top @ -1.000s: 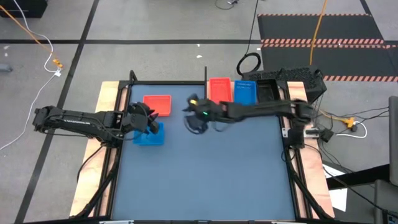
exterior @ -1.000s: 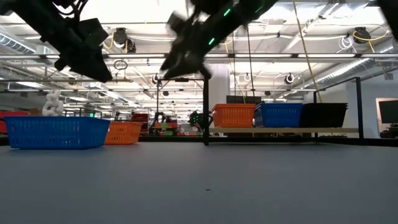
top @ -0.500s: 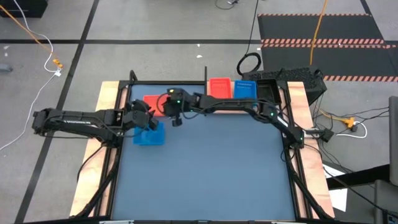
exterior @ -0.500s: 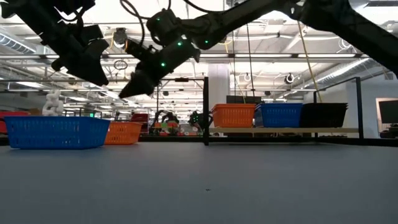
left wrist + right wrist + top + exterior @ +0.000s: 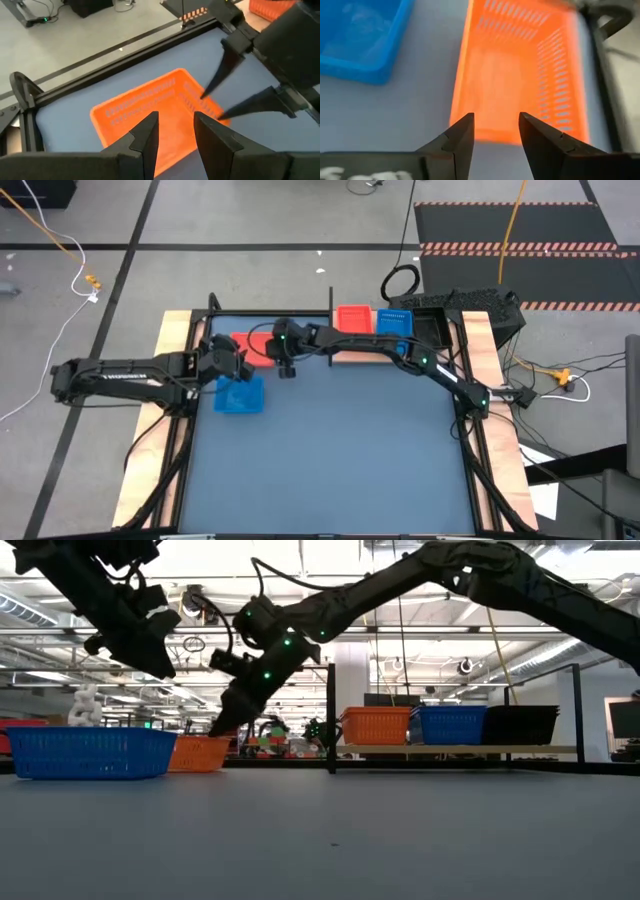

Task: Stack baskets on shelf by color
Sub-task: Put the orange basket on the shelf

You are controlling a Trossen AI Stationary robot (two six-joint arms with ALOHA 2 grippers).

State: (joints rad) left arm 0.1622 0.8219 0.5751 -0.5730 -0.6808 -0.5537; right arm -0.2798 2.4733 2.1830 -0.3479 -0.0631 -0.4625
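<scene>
A red-orange basket (image 5: 258,345) (image 5: 515,75) rests on its base on the blue tabletop near the far left. A blue basket (image 5: 240,395) (image 5: 90,752) sits nearer, beside it. My right gripper (image 5: 286,370) (image 5: 496,131) is open and reaches across from the right, low at the red-orange basket's right end. My left gripper (image 5: 232,365) (image 5: 175,132) is open and hovers above the two baskets, raised well off the table (image 5: 145,650). The shelf (image 5: 460,749) at the far edge carries red-orange (image 5: 377,726), blue (image 5: 450,725) and black (image 5: 520,725) baskets. My right gripper's open fingers (image 5: 220,75) are spread along the red-orange basket's short right end wall (image 5: 207,102), both tips over it. They slant down from the table's right. I cannot tell whether they touch the wall. The basket sits flat on the table.
The shelf's thin black post (image 5: 331,715) stands just right of the right arm's reach. Both arms crowd the far left corner. The tabletop's middle and near part (image 5: 330,460) holds nothing. Wood strips and a black frame (image 5: 190,340) edge the table.
My right gripper has swung from the table's far middle toward the left edge and come down to the red-orange basket's end, staying open. My left gripper has drawn slightly toward the far edge, uncovering more of the blue basket. The baskets have not moved.
</scene>
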